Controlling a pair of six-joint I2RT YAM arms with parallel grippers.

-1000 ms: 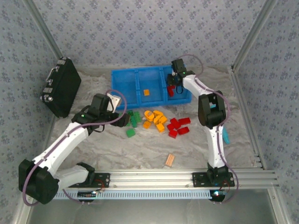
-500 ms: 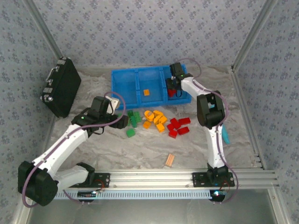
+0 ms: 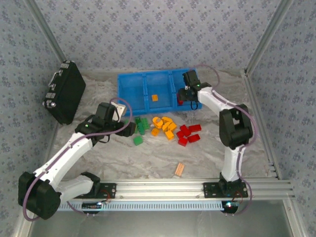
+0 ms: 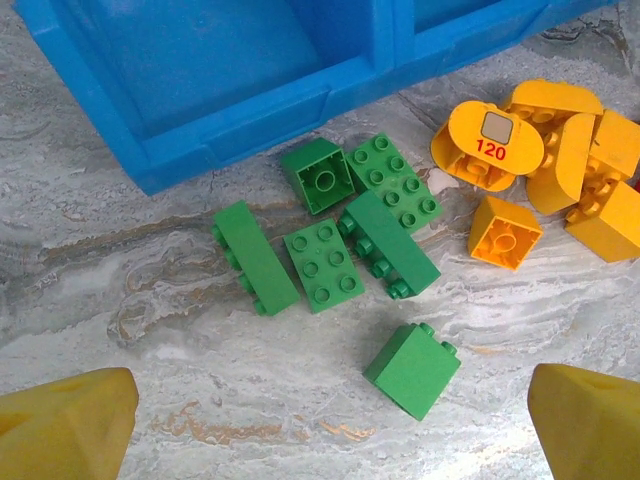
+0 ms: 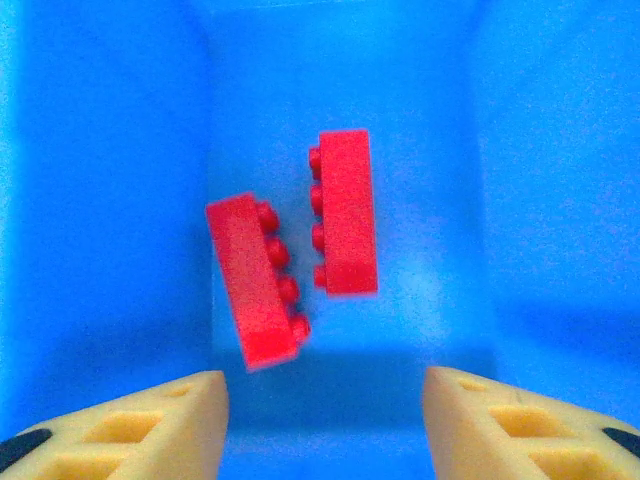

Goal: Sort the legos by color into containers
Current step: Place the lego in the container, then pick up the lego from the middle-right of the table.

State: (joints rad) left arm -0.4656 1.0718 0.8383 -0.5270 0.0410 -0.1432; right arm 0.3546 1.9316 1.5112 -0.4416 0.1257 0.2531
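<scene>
Hovering over the right-hand compartment of the blue bin (image 3: 131, 94), the right claw (image 5: 325, 415) is released. Its two yellow fingers (image 5: 150, 425) stand apart with nothing between them. Below it two red bricks (image 5: 345, 212) lie close together on the compartment floor, the left one at a slant. The middle compartment holds one orange brick (image 3: 155, 98). The left claw (image 4: 325, 430) is likewise released and empty, hanging above the green legos (image 4: 330, 262) on the table (image 4: 100, 280), just in front of the bin's near wall. One green brick (image 4: 412, 370) sits apart from the rest, nearest the claw. Beside the greens lies the orange-yellow cluster (image 3: 164, 126), then the red cluster (image 3: 187, 134). A black case (image 3: 65, 91) stands at the far left, and a striped flat piece (image 3: 179, 169) lies nearer the arm bases.
</scene>
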